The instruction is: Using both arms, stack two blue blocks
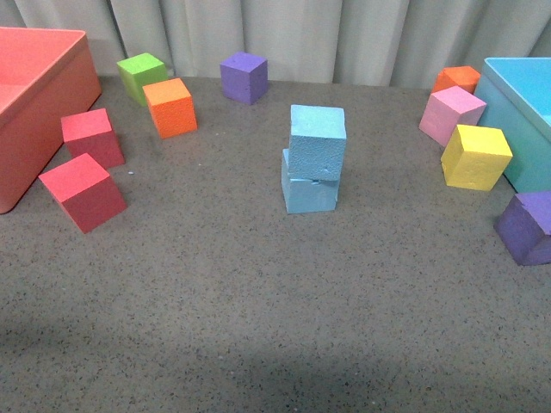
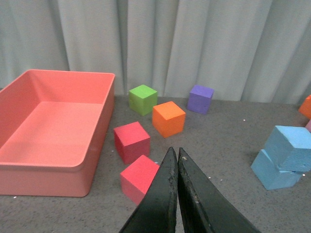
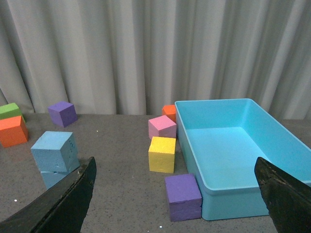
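Two light blue blocks stand stacked in the middle of the grey table: the upper block (image 1: 317, 140) rests slightly turned on the lower block (image 1: 308, 191), which has a small notch at its top edge. The stack also shows in the left wrist view (image 2: 286, 155) and the right wrist view (image 3: 55, 154). Neither arm appears in the front view. My left gripper (image 2: 174, 151) is shut with nothing between its fingers, well away from the stack. My right gripper (image 3: 175, 167) is open wide and empty, with the stack off to one side.
A red bin (image 1: 34, 95) stands at the left with two red cubes (image 1: 82, 189), an orange cube (image 1: 170, 106) and a green cube (image 1: 141, 76) nearby. A purple cube (image 1: 244, 77) sits at the back. A turquoise bin (image 1: 525, 112) stands right, beside pink (image 1: 451, 114), yellow (image 1: 475, 156), orange and purple (image 1: 527, 226) cubes.
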